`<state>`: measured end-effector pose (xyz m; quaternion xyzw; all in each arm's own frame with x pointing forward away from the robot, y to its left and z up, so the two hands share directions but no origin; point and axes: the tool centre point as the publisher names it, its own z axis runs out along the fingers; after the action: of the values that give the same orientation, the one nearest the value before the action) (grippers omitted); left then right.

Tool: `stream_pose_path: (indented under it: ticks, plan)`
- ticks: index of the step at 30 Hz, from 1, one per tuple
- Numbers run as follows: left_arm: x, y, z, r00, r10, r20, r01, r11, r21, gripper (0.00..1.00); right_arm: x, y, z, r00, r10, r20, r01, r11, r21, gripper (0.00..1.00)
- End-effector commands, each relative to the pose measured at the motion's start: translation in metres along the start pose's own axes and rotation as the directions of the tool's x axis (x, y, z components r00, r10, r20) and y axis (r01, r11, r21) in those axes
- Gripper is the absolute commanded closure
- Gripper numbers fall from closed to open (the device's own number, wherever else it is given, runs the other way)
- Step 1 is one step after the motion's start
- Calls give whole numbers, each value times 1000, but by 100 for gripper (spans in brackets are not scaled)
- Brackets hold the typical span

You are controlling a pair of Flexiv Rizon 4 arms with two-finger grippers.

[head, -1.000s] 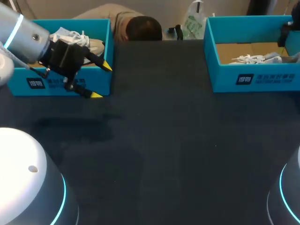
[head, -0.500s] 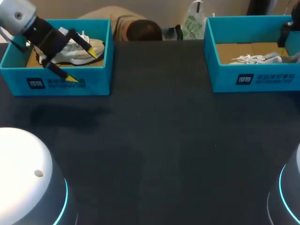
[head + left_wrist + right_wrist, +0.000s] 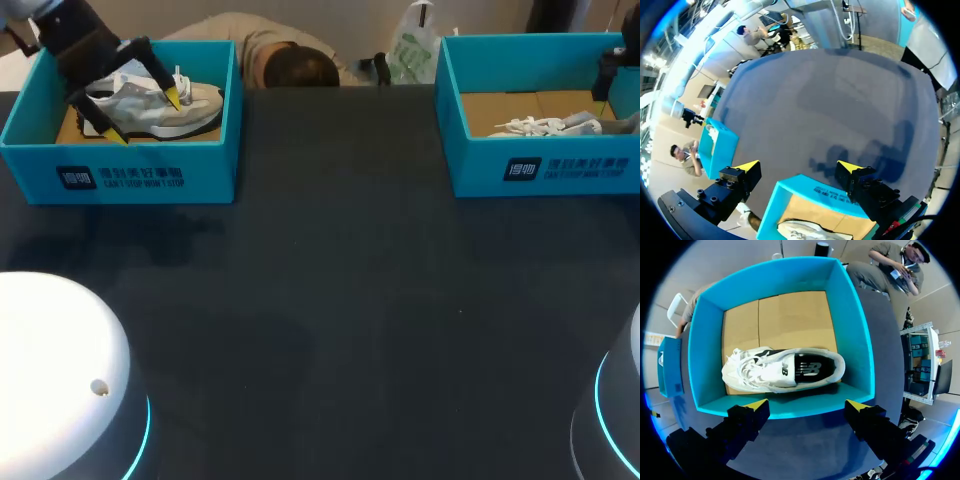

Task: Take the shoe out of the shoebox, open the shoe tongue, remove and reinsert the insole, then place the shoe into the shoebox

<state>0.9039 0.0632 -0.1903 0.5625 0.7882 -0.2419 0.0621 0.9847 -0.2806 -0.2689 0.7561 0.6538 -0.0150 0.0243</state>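
Two teal shoeboxes stand at the table's far edge. The left shoebox (image 3: 130, 170) holds a grey and white shoe (image 3: 160, 108). My left gripper (image 3: 145, 117) hangs open over that shoe, one yellow tip by the laces and one near the box's front wall. In the left wrist view, the left gripper (image 3: 799, 166) is above the box's corner (image 3: 805, 187), with a bit of the shoe (image 3: 800, 232) under it. The right shoebox (image 3: 540, 160) holds a white shoe (image 3: 535, 125). My right gripper (image 3: 806, 404) is open above the box's near wall (image 3: 785, 409), with the white shoe (image 3: 785, 371) lying ahead of it.
Dark tabletop (image 3: 340, 300) spreads between the boxes and towards the front. My arms' round bases fill the front left corner (image 3: 60, 390) and front right corner (image 3: 615, 420). A dark part of my right arm (image 3: 607, 70) shows at the right box's far end.
My left arm has swung back and left, from in front of the left shoebox to over the shoe inside it. The fingers stayed open. The right side is unchanged.
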Motion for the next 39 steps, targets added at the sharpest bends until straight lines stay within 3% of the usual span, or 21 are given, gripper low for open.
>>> stream_pose_path:
  ticks: [1, 12, 13, 17, 20, 27, 32, 39]
  plan:
    - [-6, 7, -2, 985, 1, -172, 3, 1000, 25, 0, 0, 0, 0, 1000, 1, 0, -1, 1000, -1, 0]
    - [-6, 10, -2, 986, 15, -164, -14, 1000, 10, 0, 0, 0, 0, 1000, 1, 0, -1, 1000, -1, 0]
    - [-5, 16, -3, 986, 41, -159, -48, 998, -39, 0, 0, 0, 0, 1000, 1, 0, -1, 1000, -1, 0]
    - [2, 41, -12, 981, 123, -148, -138, 985, -103, 0, 0, 0, 0, 1000, 1, 0, -1, 1000, -1, 0]
    - [7, 57, -16, 963, 176, -203, -208, 967, -148, 0, 0, 0, 0, 1000, 1, 0, -1, 1000, -1, 0]
    - [22, 95, -17, 928, 236, -289, -293, 940, -174, 0, 0, 0, 0, 1000, 1, 0, -1, 1000, -1, 0]
    - [31, 121, -23, 936, 221, -275, -282, 937, -208, 0, -1, -19, -10, 1000, -26, -8, 25, 999, -22, 0]
    - [42, 146, -28, 896, 281, -343, -374, 895, -245, 0, 1, -45, -21, 998, -67, -7, 66, 997, -40, 0]
